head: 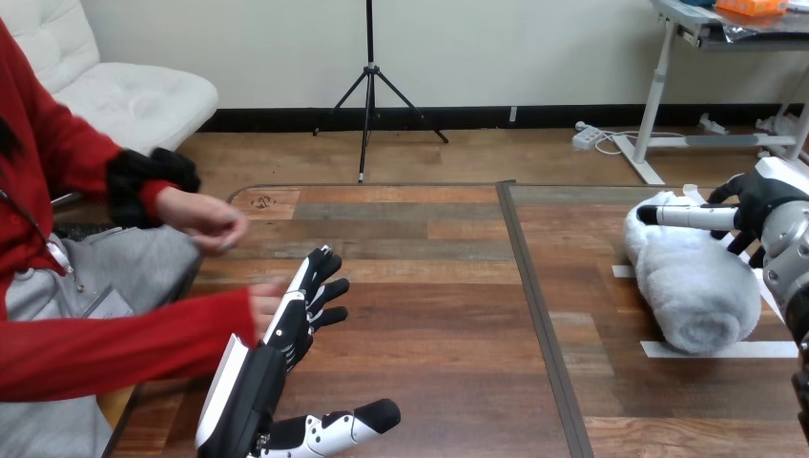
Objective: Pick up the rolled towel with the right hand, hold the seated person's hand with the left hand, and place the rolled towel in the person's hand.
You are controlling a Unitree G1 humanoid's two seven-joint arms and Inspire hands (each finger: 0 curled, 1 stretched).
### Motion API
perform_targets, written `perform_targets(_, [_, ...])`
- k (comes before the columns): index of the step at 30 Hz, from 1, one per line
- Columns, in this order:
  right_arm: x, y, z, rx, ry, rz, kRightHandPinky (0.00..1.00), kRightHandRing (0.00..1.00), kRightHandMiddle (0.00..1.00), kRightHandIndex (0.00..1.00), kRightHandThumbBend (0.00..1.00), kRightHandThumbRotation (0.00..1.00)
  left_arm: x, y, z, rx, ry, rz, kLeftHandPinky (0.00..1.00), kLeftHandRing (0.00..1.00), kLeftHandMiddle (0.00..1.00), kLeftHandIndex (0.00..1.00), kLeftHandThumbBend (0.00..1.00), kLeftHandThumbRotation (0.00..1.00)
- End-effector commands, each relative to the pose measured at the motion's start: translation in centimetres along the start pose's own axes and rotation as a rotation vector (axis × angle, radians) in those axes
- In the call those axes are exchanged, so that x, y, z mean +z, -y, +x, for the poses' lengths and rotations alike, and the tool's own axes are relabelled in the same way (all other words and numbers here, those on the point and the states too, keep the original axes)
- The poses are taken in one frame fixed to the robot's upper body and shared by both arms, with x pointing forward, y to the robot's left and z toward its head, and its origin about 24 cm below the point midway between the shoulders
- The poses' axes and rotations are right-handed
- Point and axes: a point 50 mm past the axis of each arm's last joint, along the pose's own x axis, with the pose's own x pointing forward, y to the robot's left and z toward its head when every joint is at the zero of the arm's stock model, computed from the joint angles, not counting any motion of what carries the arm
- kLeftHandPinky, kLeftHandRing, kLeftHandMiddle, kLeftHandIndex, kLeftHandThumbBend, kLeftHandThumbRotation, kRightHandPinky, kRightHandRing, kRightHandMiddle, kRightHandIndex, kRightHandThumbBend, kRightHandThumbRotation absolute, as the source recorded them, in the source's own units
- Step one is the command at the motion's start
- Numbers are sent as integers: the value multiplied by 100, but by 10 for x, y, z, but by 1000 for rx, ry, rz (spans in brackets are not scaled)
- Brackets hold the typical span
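Note:
The rolled towel, white-grey and fluffy, lies on the table at the right between strips of white tape. My right hand is at its far right end, open, with the thumb stretched straight across the top of the roll. My left hand stands open at the lower left, fingers straight and pointing away, thumb spread out to the right. The person's hand, on a red sleeve, sits just left of my left hand's fingers and looks to touch their back. The person's other hand hovers higher up, apart from mine.
White tape strips mark the towel's spot. A dark seam runs down the wooden table between its two halves. The person sits at the left side, their arms over the table's left edge.

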Motion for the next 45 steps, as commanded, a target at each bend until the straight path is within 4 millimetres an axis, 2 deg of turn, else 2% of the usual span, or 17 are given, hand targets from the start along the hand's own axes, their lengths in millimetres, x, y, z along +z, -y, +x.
perform_targets(1, [38, 45, -9, -105, 79, -27, 57, 84, 89, 88, 100, 66, 14, -2, 13, 16, 116, 9, 82, 90, 95, 97, 100, 47])
perform_targets(7, [33, 37, -7, -81, 56, -72, 51, 82, 88, 91, 100, 69, 15, -2, 11, 22, 118, 12, 81, 89, 94, 96, 100, 47])
perform_targets(13, [29, 29, -6, -50, 29, -182, 50, 84, 91, 94, 100, 80, 16, -3, 9, 22, 120, 18, 80, 89, 94, 96, 100, 47])
perform_targets(19, [25, 21, -5, -58, 10, -205, 41, 78, 84, 89, 100, 82, 18, -3, 6, 21, 124, 20, 80, 89, 94, 96, 100, 47])
perform_targets(24, [21, 14, -4, -46, 0, -213, 37, 85, 90, 93, 100, 84, 20, -4, 4, 24, 131, 22, 80, 88, 93, 96, 100, 47])
perform_targets(28, [19, 8, -3, -27, -12, -274, 35, 86, 90, 93, 100, 86, 22, -4, 3, 24, 136, 17, 80, 88, 93, 96, 100, 46])
perform_targets(37, [15, -4, -2, 20, -22, -356, 26, 78, 86, 91, 100, 94, 26, -6, 1, 32, 149, 10, 79, 88, 93, 95, 100, 46])
perform_targets(45, [14, -16, -2, 44, -25, -375, 25, 77, 87, 95, 100, 93, 30, -8, 1, 37, 162, 21, 78, 87, 92, 94, 100, 46])
